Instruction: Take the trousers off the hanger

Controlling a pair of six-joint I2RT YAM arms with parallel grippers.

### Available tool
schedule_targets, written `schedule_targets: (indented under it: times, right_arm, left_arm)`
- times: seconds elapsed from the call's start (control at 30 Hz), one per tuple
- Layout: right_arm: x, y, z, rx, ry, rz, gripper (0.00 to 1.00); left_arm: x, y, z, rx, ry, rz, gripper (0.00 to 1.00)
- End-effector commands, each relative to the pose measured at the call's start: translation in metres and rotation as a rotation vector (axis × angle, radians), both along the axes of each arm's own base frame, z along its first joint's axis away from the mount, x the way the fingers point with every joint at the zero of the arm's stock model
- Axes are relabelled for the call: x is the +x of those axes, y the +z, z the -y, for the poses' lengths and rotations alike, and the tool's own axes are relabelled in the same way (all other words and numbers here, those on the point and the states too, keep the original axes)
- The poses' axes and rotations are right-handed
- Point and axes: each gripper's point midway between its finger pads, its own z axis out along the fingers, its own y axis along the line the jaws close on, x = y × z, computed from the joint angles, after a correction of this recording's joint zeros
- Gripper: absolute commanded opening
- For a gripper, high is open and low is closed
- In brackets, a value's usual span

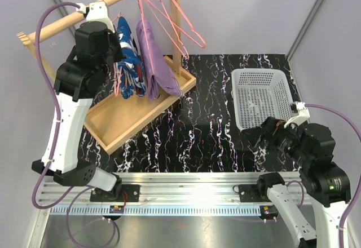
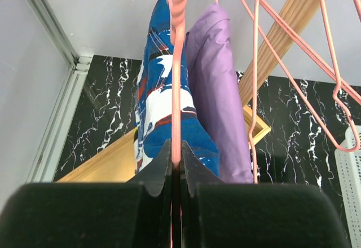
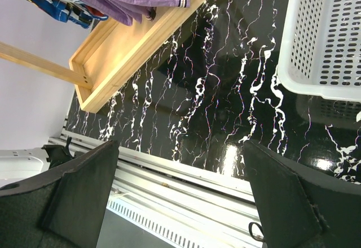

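Fingers [image 2: 157,169] of the left gripper [image 2: 175,153] are pinched shut on the wire of a pink hanger [image 2: 176,84], seen plainly in the left wrist view. The right gripper [image 3: 180,146] hangs with its jaws wide apart and nothing between them, well above the table [image 1: 208,135] beside the basket.

Findings, by size:
- Wooden rack [image 1: 62,25]: its rail carries the loaded hangers and several bare pink hangers [image 1: 169,17].
- Wooden tray [image 1: 130,121]: lies at the foot of the rack. The shorts hang over its far end (whether the hems touch it cannot be told); the rest shows bare wood.
- White basket [image 1: 234,98]: on the right of the table, nothing visible in it.
- Blue shorts [image 2: 153,107] and purple shorts [image 2: 217,107]: side by side on the rail, neither removed.

Assessment: the step in hand is securing the hanger that bears the blue shorts. The next move calls for steadying that hanger while the cloth is drawn off it; the idle right arm would have to cross well over to reach. The neighbouring purple pair hangs very close and could snag.
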Motion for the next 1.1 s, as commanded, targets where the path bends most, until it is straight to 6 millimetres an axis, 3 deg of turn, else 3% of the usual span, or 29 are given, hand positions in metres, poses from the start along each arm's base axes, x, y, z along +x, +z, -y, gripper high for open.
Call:
schedule_targets:
  times: [0.0, 0.13, 0.17, 0.3, 0.47, 0.6, 0.77, 0.83, 0.87, 0.97, 1.0, 1.07]
  right_arm:
    - [0.001, 0.008, 0.000, -0.009, 0.005, 0.030, 1.00]
    - [0.011, 0.014, -0.012, 0.010, 0.074, 0.069, 1.00]
    - [0.012, 0.015, -0.016, 0.012, 0.096, 0.073, 0.99]
    - [0.035, 0.019, -0.022, 0.005, 0.114, 0.077, 1.00]
    - [0.058, 0.040, -0.037, 0.034, 0.185, 0.201, 1.00]
    - [0.071, 0.062, -0.057, 0.093, 0.295, 0.260, 0.99]
    - [0.074, 0.094, -0.082, 0.184, 0.457, 0.308, 0.99]
    - [0.080, 0.093, -0.087, 0.180, 0.474, 0.284, 0.99]
    - [0.083, 0.099, -0.086, 0.151, 0.461, 0.311, 0.99]
    - [0.086, 0.094, -0.102, 0.073, 0.464, 0.304, 0.99]
    - [0.077, 0.084, -0.121, 0.052, 0.516, 0.269, 0.99]
    - [0.088, 0.072, -0.134, -0.043, 0.461, 0.266, 0.99]
  left_arm:
    - [-0.029, 0.108, -0.011, -0.137, -0.011, 0.357, 0.00]
    - [-0.046, 0.109, -0.011, -0.178, -0.042, 0.356, 0.00]
    - [-0.045, 0.101, -0.008, -0.177, -0.055, 0.337, 0.00]
    - [-0.063, 0.103, -0.009, -0.205, -0.085, 0.356, 0.00]
    - [-0.089, 0.104, -0.013, -0.239, -0.120, 0.366, 0.00]
    - [-0.111, 0.091, -0.015, -0.264, -0.148, 0.330, 0.00]
    - [-0.137, 0.051, -0.018, -0.284, -0.166, 0.214, 0.00]
    - [-0.156, 0.041, -0.017, -0.304, -0.208, 0.205, 0.00]
    - [-0.156, 0.026, -0.013, -0.298, -0.220, 0.164, 0.00]
    - [-0.177, 0.004, -0.005, -0.315, -0.302, 0.107, 0.00]
    - [-0.178, -0.010, 0.001, -0.315, -0.326, 0.073, 0.00]
    - [-0.186, -0.025, 0.008, -0.328, -0.373, 0.047, 0.00]
